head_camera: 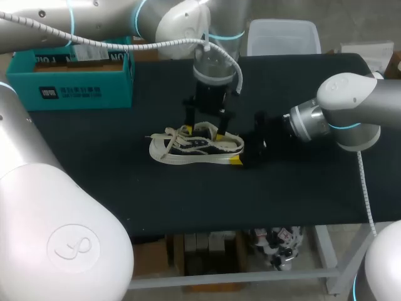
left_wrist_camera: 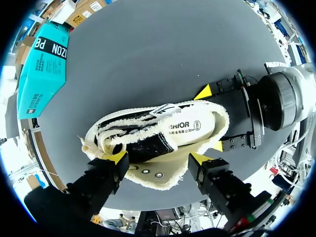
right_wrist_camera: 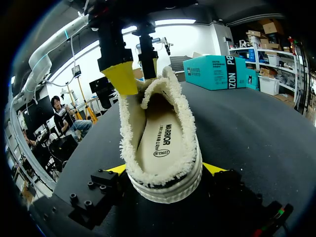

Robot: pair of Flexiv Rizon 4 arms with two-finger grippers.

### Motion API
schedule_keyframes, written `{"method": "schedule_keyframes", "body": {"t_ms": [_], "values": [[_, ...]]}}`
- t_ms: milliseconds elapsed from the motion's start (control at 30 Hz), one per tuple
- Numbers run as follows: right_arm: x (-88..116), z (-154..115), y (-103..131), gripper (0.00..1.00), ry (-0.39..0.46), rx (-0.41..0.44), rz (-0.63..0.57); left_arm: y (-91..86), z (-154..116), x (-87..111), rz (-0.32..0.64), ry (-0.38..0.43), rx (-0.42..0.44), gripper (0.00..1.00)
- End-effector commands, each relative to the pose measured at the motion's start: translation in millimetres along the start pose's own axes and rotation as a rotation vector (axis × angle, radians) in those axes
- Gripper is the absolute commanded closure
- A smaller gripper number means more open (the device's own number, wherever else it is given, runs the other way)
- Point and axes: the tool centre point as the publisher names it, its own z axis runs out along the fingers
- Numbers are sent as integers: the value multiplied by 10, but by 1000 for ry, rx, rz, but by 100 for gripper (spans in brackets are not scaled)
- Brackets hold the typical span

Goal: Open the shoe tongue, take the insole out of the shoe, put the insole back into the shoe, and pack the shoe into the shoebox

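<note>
The shoebox (head_camera: 69, 78) sits at the far left corner of the table (head_camera: 301, 188), well apart from the work and not yet needed. The left gripper (left_wrist_camera: 159, 158) hangs straight down over the shoe (head_camera: 194, 149) in the middle of the table. Its fingers are apart, one at each end of the lace opening, near the tongue (right_wrist_camera: 157, 85), and I see no clamp on anything. The shoe stands on its sole, toe toward the left edge and heel toward the right. The insole (right_wrist_camera: 160, 140) lies flat inside it, so the job looks to be at the tongue-opening step, with the removal not begun. At the heel, the right gripper (right_wrist_camera: 165, 170) has a yellow tip pressed on each side, clamped on the shoe and steadying it. The next move probably calls for the left fingers to draw the tongue forward, then reach in and pinch the insole's edge while the right keeps its grip on the heel.
</note>
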Motion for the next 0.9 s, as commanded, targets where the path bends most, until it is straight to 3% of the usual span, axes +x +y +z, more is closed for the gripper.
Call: {"method": "schedule_keyframes", "body": {"t_ms": [33, 300, 367, 433, 467, 900], "values": [[-75, 113, -95, 100, 5, -3, 1, -39, 66, 108, -8, -33, 6, 17], [-75, 113, -95, 100, 5, -3, 1, -105, 183, 97, -18, -55, -14, 27], [-75, 113, -95, 100, 5, -3, 1, -97, 214, 79, -21, -61, -23, 51], [-75, 113, -95, 100, 5, -3, 1, -83, 232, 66, -21, -68, -27, 66], [-75, 113, -95, 100, 5, -3, 1, -69, 240, 46, -21, -69, -29, 97], [-75, 113, -95, 100, 5, -3, 1, 143, -21, -134, -26, -24, 45, 100]]}}
